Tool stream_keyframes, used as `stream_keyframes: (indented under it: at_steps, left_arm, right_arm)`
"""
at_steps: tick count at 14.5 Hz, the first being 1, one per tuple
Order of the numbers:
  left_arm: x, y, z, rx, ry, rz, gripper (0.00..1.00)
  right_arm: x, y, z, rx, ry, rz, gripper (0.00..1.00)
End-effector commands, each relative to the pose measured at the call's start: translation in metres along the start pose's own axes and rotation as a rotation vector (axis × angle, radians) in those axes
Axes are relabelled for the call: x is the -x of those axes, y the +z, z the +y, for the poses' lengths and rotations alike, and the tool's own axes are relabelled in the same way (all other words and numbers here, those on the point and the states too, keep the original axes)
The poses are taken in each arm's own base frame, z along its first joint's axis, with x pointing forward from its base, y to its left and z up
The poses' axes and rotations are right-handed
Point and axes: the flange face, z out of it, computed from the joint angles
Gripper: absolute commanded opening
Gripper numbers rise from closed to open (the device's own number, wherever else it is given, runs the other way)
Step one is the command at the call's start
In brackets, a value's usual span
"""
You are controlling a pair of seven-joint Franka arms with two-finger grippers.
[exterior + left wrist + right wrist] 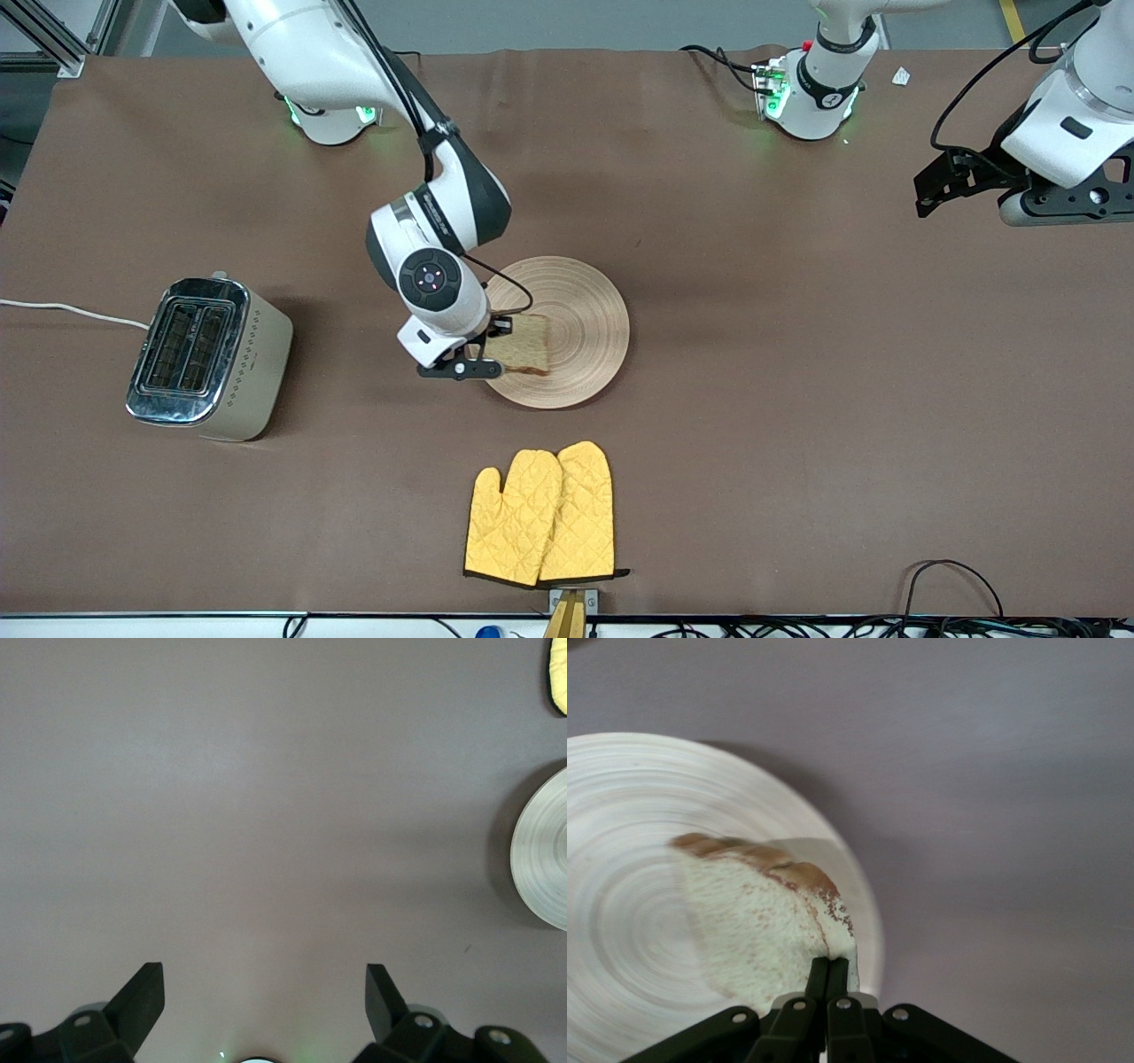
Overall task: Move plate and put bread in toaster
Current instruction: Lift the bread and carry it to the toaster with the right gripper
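Brown bench [797,399] seen from the front: the wooden plate [585,310] sits mid-bench with the bread slice [524,346] held above it; the toaster [208,359] stands toward the right arm's end. The right gripper [483,350] is at the slice's edge. The left gripper [952,182] waits aside.

Left wrist view: jaws spread, over bare bench.

Right wrist view: jaws pinch the slice's corner, a thin hold. Recommend a slow, straight carry to keep the slice from twisting.
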Motion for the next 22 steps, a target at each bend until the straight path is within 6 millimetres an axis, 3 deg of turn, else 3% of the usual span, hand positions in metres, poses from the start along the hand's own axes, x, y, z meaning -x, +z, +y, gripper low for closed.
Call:
stream_keyframes:
  at_steps: [1,4,8,12,14,17,22]
  left_arm:
    - [0.003,-0.007,-0.002,-0.001,0.007,0.019,1.00]
    - [0.004,-0.009,-0.005,-0.003,0.006,0.006,1.00]
    - [0.004,-0.008,-0.003,-0.003,0.011,0.005,1.00]
    - [0.005,-0.008,-0.005,-0.006,0.008,-0.004,1.00]
    - [0.005,-0.008,-0.005,-0.006,0.008,-0.004,1.00]
    - [0.005,-0.007,-0.005,-0.006,0.008,-0.010,1.00]
    - [0.005,-0.007,-0.005,-0.005,0.016,-0.011,1.00]
  right_arm:
    - [-0.004,-0.058,0.034,0.161,-0.006,0.011,0.00]
    - [-0.008,-0.101,0.069,0.418,-0.053,0.028,0.01]
    - [-0.018,-0.118,0.120,0.646,-0.112,-0.013,0.01]
    - [-0.036,-0.152,0.227,0.712,-0.164,-0.125,0.00]
    - [-0.041,-0.162,0.265,0.725,-0.132,-0.140,0.00]
    - [-0.048,-0.167,0.299,0.763,-0.072,-0.131,0.00]
    - [-0.056,-0.151,0.326,0.802,0.062,-0.112,0.00]
